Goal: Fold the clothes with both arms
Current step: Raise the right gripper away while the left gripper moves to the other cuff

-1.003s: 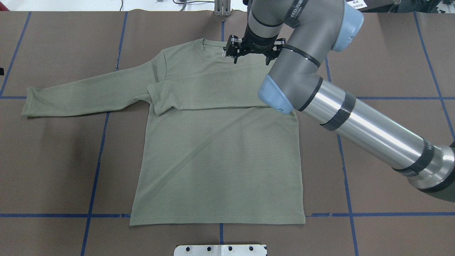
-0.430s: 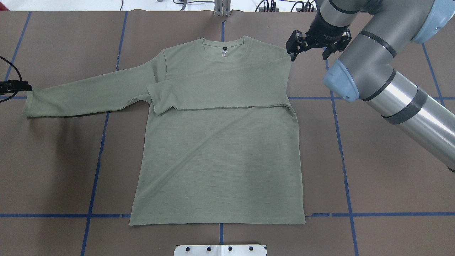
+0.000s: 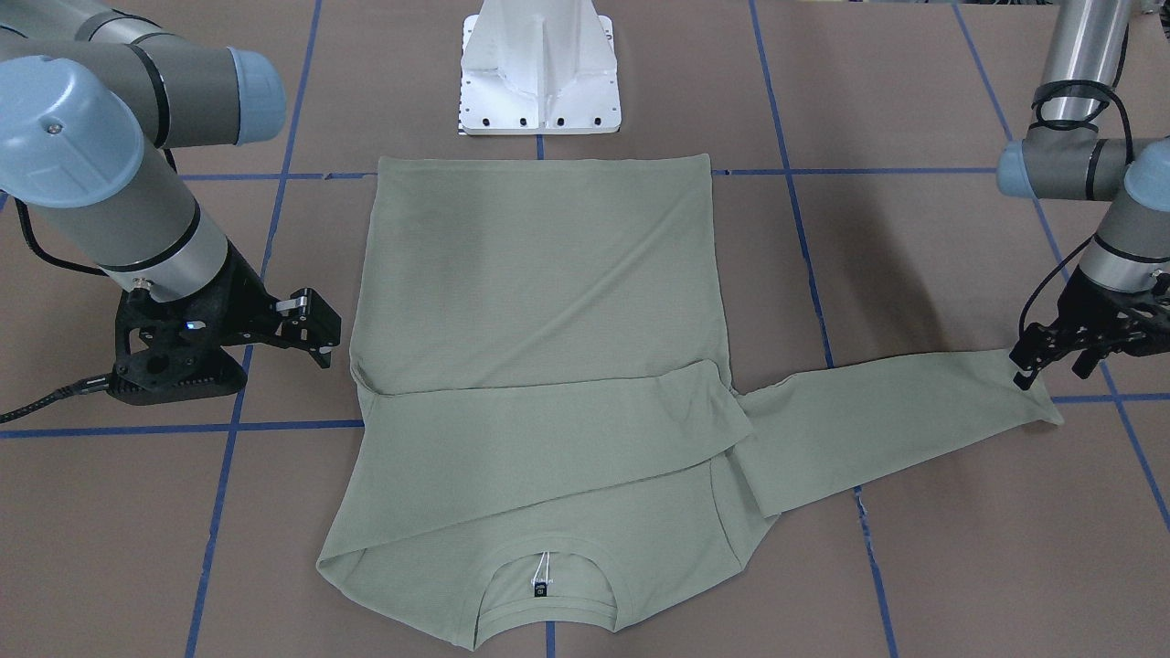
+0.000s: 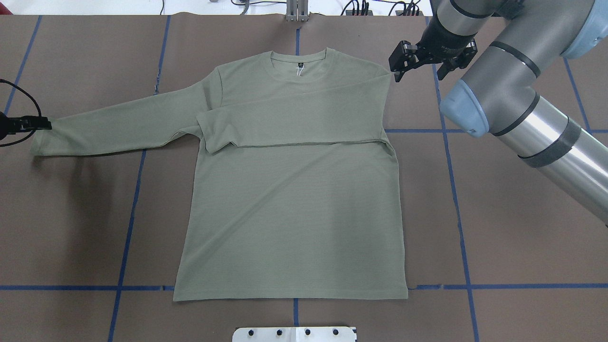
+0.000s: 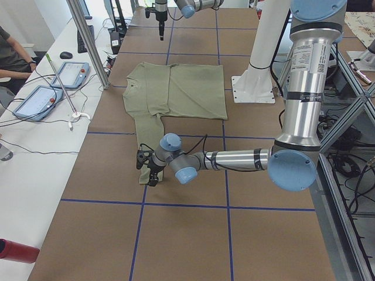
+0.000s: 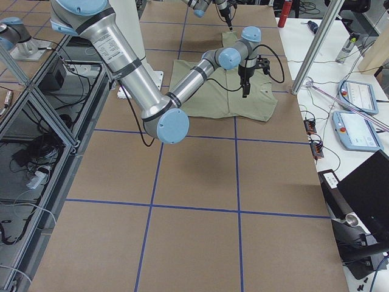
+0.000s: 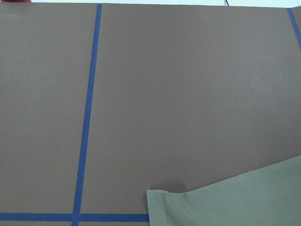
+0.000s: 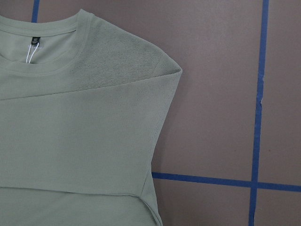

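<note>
While one sleeve already lay folded across the chest, the shirt rested flat at the middle of the surface. Seen from overhead, its collar was at 12 o'clock and its hem at 6, and the other sleeve ran straight out toward 9 o'clock. The step in hand looked to be the second sleeve fold. The left gripper sat at that sleeve's cuff, jaws apart, with nothing pinched as far as could be seen. The right gripper hung off the shirt at about 1 o'clock, just beside the shoulder, jaws likewise apart and empty. The next move probably called for the left gripper to close on the cuff, lift it a little and carry it toward 3 o'clock, laying it over the first sleeve without dragging the body. By count: one shirt; two sleeves, one folded and one out; two arms, the left arm and right arm; two grippers.
</note>
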